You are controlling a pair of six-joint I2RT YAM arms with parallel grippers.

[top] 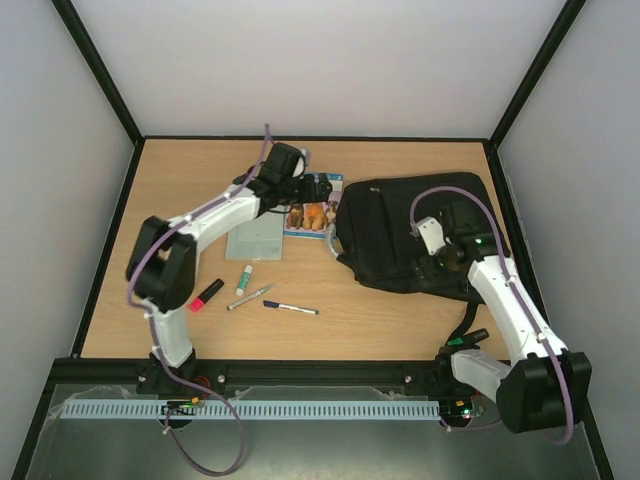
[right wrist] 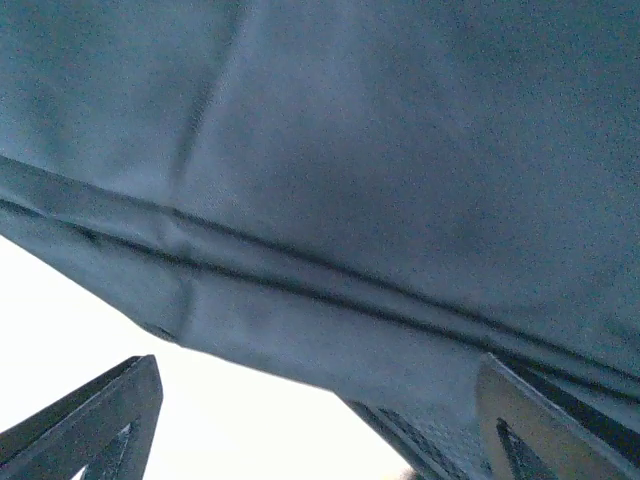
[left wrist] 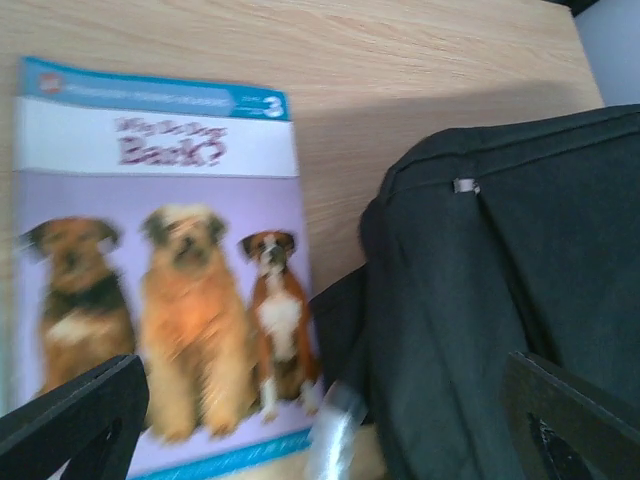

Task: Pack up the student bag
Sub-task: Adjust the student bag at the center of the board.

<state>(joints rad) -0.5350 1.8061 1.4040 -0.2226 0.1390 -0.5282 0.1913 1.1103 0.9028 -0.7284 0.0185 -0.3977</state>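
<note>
Backpack (top: 385,235), black and large, lying flat on the right half of the desk (top: 380,330), toward the far edge. No open compartment visible from above.

Just left of the bag, at its edge: children's book (top: 310,215) with three dogs on the cover. Next to that, a grey notebook (top: 257,242). Nearer the front edge, left of centre: red marker (top: 207,294), green-and-white marker (top: 243,279), silver pen (top: 250,296), dark pen (top: 291,308).

All of these outside the bag; judged from that, packing barely started, every item left to go in.

Hovering over the book's right edge and the bag's left side: left gripper (left wrist: 320,430), jaws spread wide, empty. Low over the bag's fabric: right gripper (right wrist: 320,430), jaws parted, nothing pinched between them.
</note>
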